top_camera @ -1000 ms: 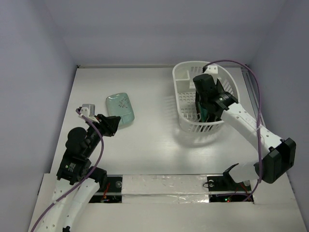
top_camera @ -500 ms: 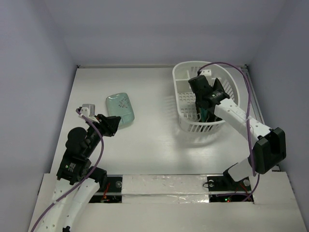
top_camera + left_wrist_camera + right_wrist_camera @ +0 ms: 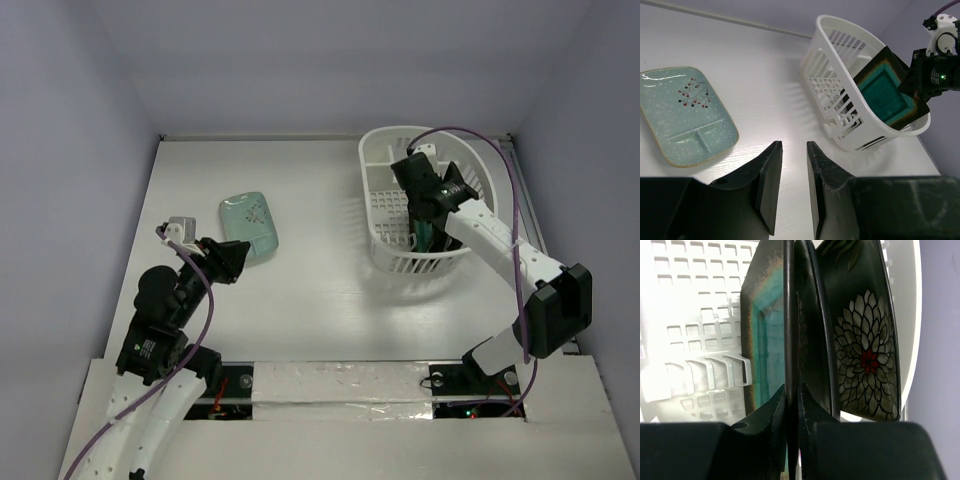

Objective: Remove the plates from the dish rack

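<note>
The white dish rack (image 3: pixel 385 190) stands at the back right; it also shows in the left wrist view (image 3: pixel 830 65). My right gripper (image 3: pixel 422 205) is inside it, shut on the rim of the dark-rimmed teal plate (image 3: pixel 767 340), which stands on edge and rises above the rack in the left wrist view (image 3: pixel 887 92). A black flower-pattern plate (image 3: pixel 865 355) stands just right of it in the rack. The mint-green speckled plate (image 3: pixel 249 226) lies flat on the table, also in the left wrist view (image 3: pixel 685 112). My left gripper (image 3: pixel 792 150) is open and empty, near that plate.
Enclosure walls close in the table on the left, back and right. A taped strip (image 3: pixel 340 380) runs along the near edge between the arm bases. A purple cable (image 3: pixel 505 170) loops over the rack's right side.
My right arm has shifted slightly to the left with the teal plate in its grip. The left arm has not moved.
</note>
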You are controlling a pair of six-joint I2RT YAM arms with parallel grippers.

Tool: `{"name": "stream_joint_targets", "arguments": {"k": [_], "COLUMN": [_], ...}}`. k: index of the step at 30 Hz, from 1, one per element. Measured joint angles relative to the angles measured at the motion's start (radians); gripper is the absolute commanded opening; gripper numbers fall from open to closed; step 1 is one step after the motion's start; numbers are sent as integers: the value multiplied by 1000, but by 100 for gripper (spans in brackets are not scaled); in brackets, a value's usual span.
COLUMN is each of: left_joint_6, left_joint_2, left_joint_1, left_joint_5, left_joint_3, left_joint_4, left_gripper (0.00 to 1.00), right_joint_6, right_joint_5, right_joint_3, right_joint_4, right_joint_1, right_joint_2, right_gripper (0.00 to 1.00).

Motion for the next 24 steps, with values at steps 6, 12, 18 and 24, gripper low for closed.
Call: {"name": "stream_joint_targets", "arguments": {"k": [6, 12, 18, 24], "left_joint_6": [0, 0, 0, 0], "left_joint_2": [-4, -5, -5, -5], "left_joint_1": [0, 0, 0, 0], "left_joint_5": [0, 0, 0, 0], "left_joint_3": [0, 0, 0, 0], "left_joint_4": [0, 0, 0, 0], "left_gripper": [24, 24, 24, 24], "right_joint_6": [-21, -50, -77, -93], "right_joint_5": [-1, 2, 26, 46], "right_joint_3": [8, 8, 29, 92], "right_joint_4": [-10, -11, -11, -17], "right_joint_1": [0, 3, 9, 18], "right_joint_2": [-3, -31, -40, -50], "right_gripper": [0, 0, 0, 0]}}
